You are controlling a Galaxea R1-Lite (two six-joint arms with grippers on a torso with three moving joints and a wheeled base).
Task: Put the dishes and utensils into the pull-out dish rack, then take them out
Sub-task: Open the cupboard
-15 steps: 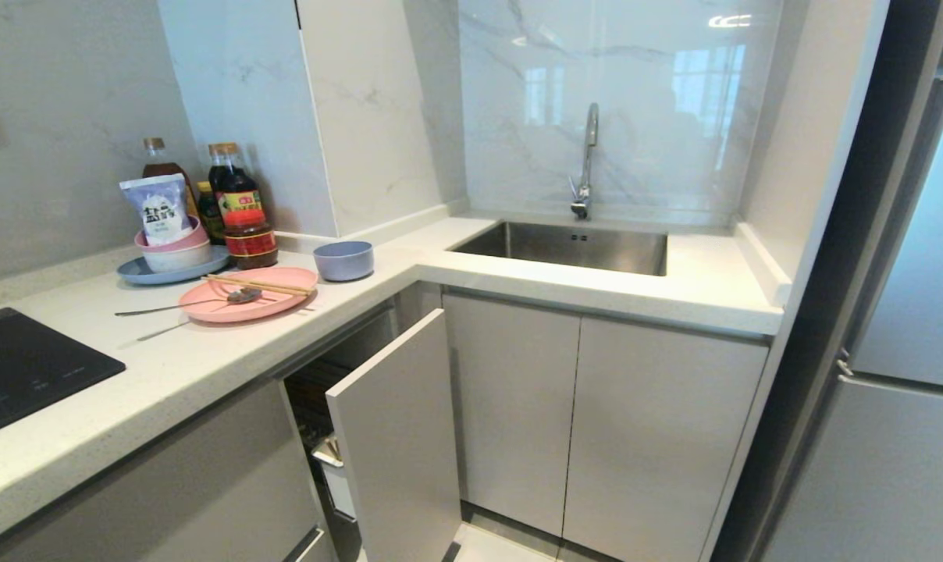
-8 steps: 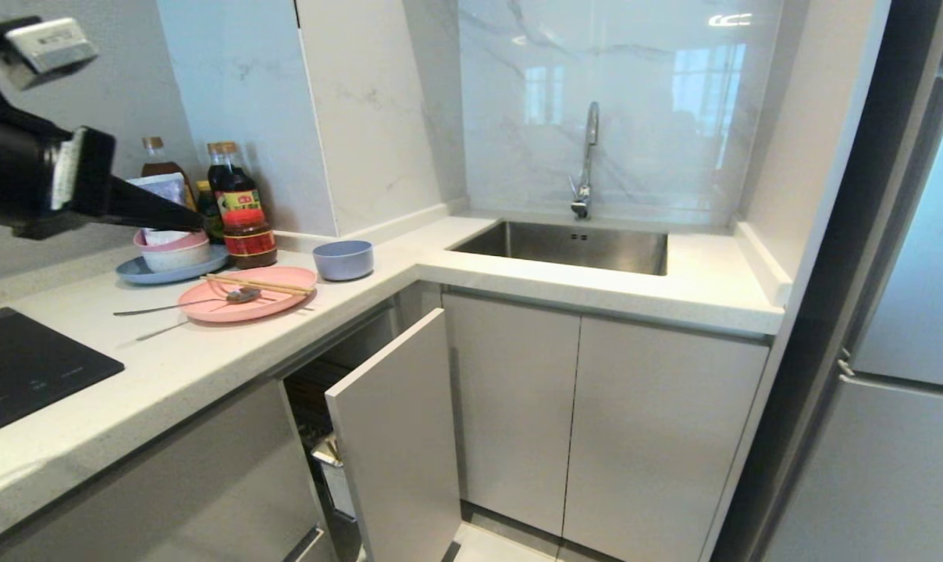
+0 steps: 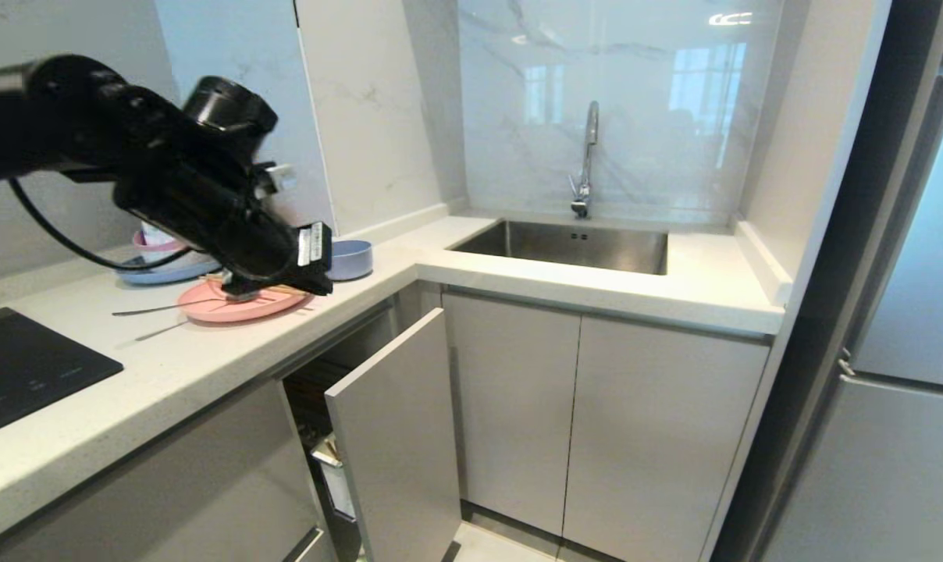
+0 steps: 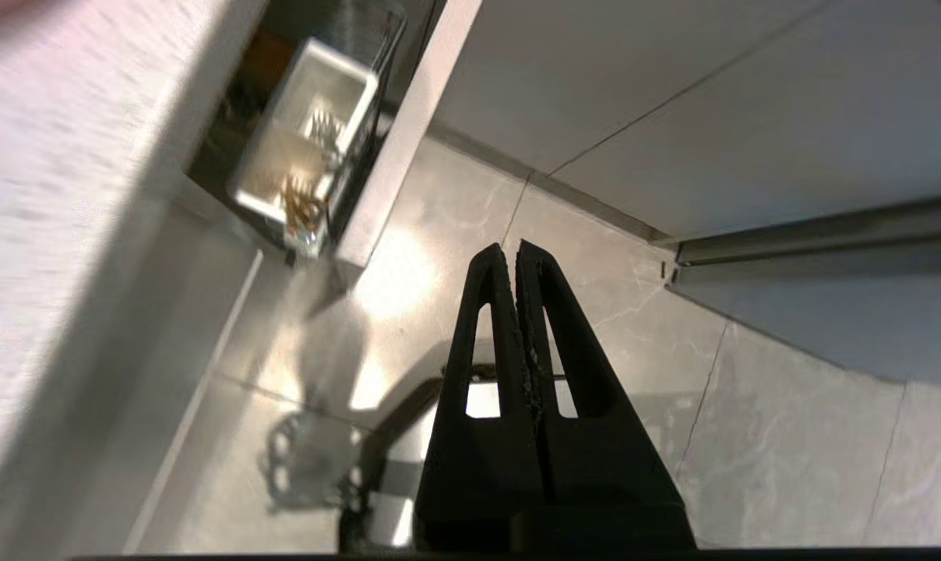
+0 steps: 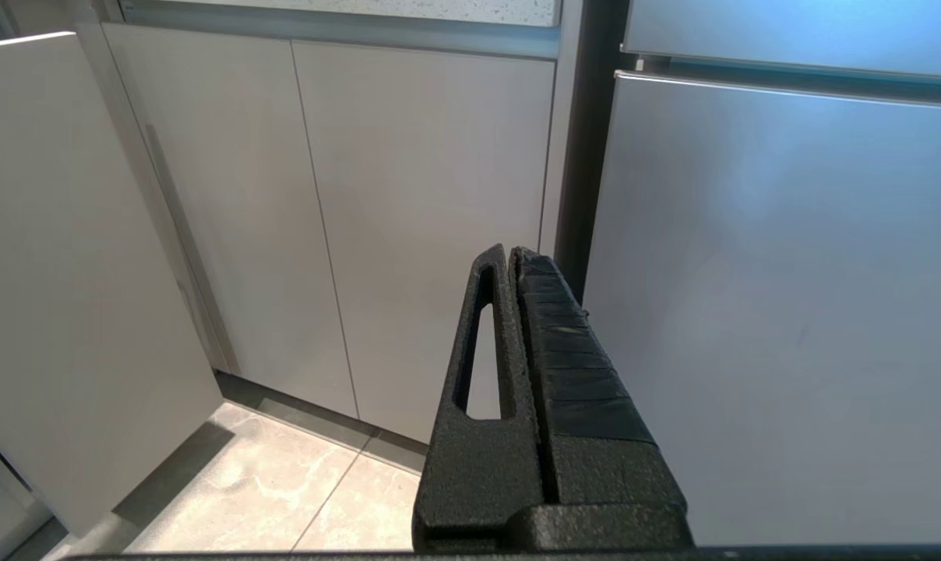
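Visibly, one pink plate (image 3: pixel 229 306), one blue bowl (image 3: pixel 350 258), two closed claws.

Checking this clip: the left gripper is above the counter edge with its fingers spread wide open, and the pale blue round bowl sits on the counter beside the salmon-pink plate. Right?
Not quite: the left gripper is shut, fingers pressed together and holding nothing, as the left wrist view shows. The pale blue round bowl does sit beside the salmon-pink plate.

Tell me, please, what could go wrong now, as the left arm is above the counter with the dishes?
1. The left gripper is shut and empty; it probably must open before it can take anything.
2. The arm hangs low over the pink plate, where the chopsticks and spoon lie loose; a brush could knock them off.
3. The pull-out dish rack is only partly out, so loading room may be tight.
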